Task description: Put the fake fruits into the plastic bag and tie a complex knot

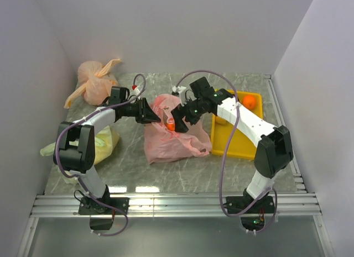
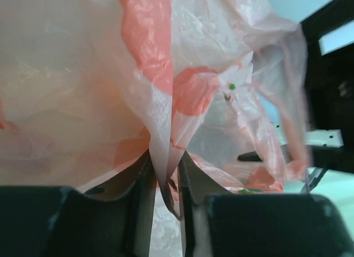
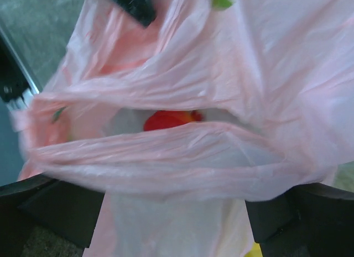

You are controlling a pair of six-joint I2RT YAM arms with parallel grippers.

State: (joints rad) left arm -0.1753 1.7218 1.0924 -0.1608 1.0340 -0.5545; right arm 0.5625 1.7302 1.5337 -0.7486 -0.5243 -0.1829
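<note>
Grey marbled table [image 1: 166, 177], boxed in by white walls, carries everything. At mid-frame of the overhead view the left gripper [image 2: 165, 174] has its fingers nearly together, with a narrow fold of the plastic bag [image 1: 177, 143] pinched between them at the bag's upper left edge. Just to its right, the right gripper [image 3: 177, 213] is spread wide. A band of the bag's mouth lies across the gap between its fingers, draped and not clamped. Through that mouth a red-orange fruit [image 3: 166, 120] shows inside. The bag slumps on the table at centre, and nothing is tied yet. Further right sits a yellow tray [image 1: 224, 149] with an orange [image 1: 250, 101] at its top corner.

The film looks very light, limp and slippery. It will likely crumple and slide rather than hold any shape, and a hard tug could tear it. The fruit inside gives the only weight. The best hold is probably a gathered bunch of film, or a handle loop [image 2: 296, 102], taken well up from the load.
</note>
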